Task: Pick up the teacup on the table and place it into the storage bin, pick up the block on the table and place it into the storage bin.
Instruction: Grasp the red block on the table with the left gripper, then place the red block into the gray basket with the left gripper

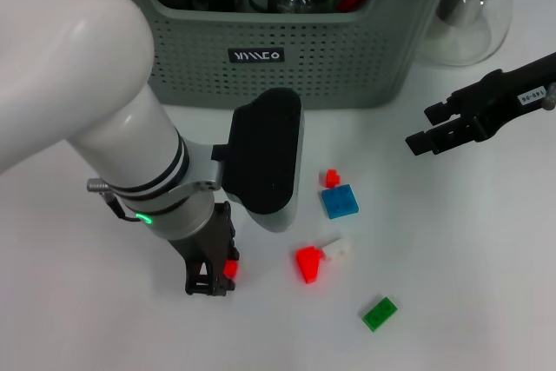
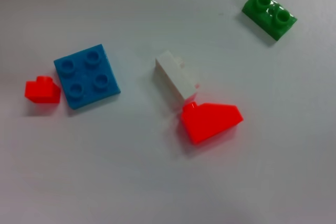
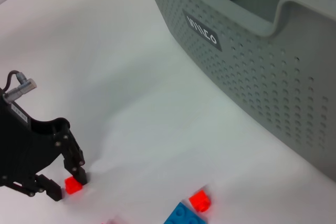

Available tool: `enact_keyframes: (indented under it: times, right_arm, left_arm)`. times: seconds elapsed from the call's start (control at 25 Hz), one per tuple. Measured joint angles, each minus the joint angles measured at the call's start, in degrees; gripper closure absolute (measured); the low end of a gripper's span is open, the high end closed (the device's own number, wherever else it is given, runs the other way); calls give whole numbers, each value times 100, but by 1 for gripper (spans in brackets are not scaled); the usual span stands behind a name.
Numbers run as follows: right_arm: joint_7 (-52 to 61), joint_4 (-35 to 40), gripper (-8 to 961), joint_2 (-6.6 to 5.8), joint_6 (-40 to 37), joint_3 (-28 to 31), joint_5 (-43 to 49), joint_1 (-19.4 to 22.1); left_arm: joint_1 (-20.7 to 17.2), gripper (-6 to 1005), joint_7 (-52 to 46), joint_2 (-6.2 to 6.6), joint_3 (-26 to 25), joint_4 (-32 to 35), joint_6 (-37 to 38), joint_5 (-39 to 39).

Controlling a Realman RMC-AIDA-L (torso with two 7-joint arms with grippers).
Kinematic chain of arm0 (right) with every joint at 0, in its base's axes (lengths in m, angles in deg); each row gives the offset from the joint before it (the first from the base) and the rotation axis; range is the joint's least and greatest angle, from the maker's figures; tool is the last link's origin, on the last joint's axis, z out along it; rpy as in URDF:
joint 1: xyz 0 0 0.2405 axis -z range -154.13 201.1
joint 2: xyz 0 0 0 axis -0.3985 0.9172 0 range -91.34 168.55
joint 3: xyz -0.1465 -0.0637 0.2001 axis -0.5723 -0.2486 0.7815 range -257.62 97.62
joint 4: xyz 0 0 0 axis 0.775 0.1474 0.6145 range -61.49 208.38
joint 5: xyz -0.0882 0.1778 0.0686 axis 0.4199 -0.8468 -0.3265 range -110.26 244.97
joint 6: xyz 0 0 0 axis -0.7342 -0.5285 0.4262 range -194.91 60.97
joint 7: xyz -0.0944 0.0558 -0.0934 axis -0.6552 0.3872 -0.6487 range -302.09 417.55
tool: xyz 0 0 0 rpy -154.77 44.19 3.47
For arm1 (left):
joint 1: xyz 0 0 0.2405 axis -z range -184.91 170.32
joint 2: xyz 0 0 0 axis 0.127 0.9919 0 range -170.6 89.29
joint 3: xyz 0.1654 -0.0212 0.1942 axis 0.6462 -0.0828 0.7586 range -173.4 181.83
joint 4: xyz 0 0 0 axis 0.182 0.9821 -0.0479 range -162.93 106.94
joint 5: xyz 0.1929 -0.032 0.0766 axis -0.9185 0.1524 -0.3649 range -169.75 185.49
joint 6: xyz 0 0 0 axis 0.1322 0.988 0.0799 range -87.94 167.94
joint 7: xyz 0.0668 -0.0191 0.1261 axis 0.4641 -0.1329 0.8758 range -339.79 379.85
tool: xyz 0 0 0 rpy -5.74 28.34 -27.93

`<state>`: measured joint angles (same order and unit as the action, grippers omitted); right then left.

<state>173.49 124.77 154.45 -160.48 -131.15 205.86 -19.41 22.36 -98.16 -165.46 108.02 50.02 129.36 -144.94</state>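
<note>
The left gripper [image 1: 217, 280] stands at the lower left of the head view, fingertips down on the white table [image 1: 469, 258], its narrowly parted fingers set either side of a small red plastic block [image 1: 231, 268]; the right gripper [image 1: 419, 132] hangs at the right edge, open and empty; the perforated grey-green plastic storage bin [image 1: 347, 49] fills the top centre; a blue square studded brick [image 1: 340, 202] lies mid-frame.
</note>
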Motion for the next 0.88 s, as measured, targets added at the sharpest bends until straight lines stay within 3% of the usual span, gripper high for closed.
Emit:
enact_keyframes:
  times: [0.36,0.6,0.72,0.88]
  right_arm:
    - [-1,-1,220,0,2,0,0,0]
    - [-9,-1,221,0,-3,0,1,6]
    - [-10,0,221,-1,-30,0,7,2]
    - [-17,4,221,-9,-30,-3,7,-1]
  left_arm:
    - [-23,788,-177,0,8,106,-43,-2]
    - [-334,812,-321,0,-126,1067,240,113]
    - [-472,812,-504,-1,-559,1735,554,541]
    - [-539,811,-785,9,-1765,2606,630,2016]
